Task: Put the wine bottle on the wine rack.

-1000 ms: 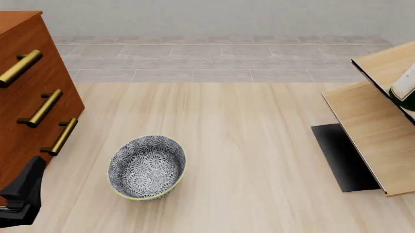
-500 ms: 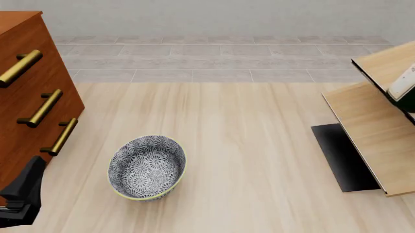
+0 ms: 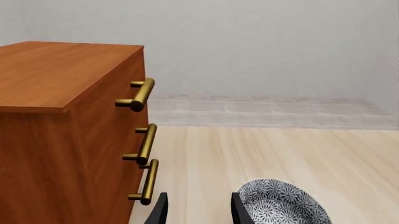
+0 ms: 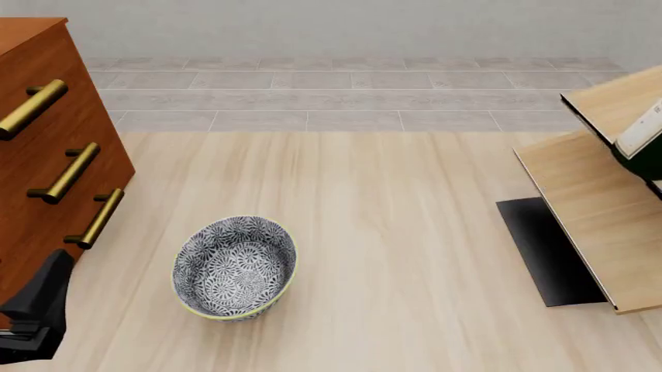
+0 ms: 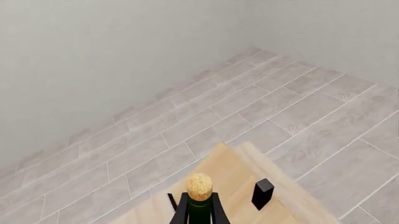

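The left arm is sitting low at the near left corner of the front view, only its dark body showing there. The left end effector [image 3: 196, 212] is holding its two black fingers [image 3: 158, 211] parallel with an empty gap between them. The right end effector [image 5: 221, 200] is holding the bottle neck between its two black fingers.
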